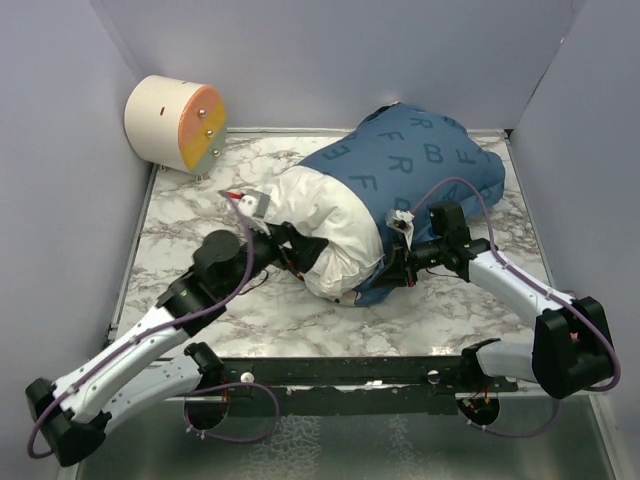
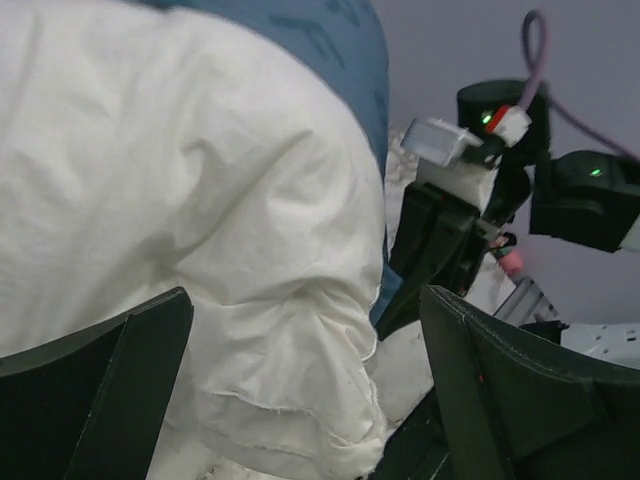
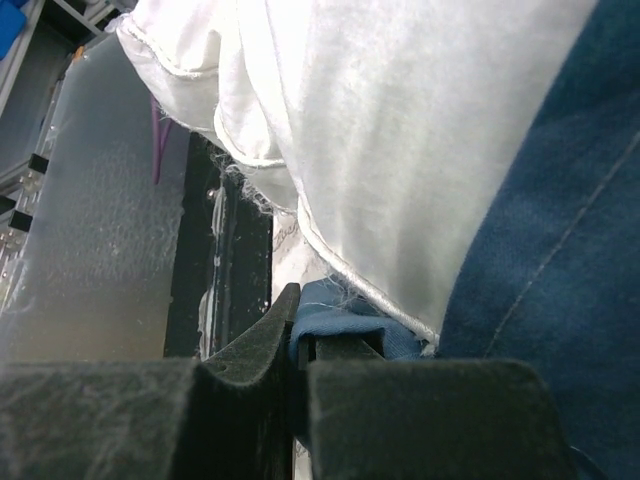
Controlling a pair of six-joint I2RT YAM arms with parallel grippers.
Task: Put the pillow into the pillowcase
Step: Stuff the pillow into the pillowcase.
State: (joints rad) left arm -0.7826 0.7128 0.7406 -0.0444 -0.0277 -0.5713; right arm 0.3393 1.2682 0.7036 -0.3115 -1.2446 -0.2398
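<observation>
Top external view shows the left gripper point(image 1: 288, 243) nearest the arm bases, its jaws spread wide and nothing held, set against the exposed end of the pillow point(image 1: 325, 225). In the left wrist view the two dark fingers point(image 2: 95, 390) are seen standing apart on either side of the white bulge. Just beside it, the right gripper point(image 1: 402, 262) is closed on the hem of the pillowcase point(image 1: 420, 160); in the right wrist view a fold of blue fabric is pinched between its shut jaws. Farther back, most of the pillow is already covered by the case on the marble table point(image 1: 470, 300). The stuffing step is judged well advanced; next, the white end should be regripped or pushed deeper while the hem is held.
</observation>
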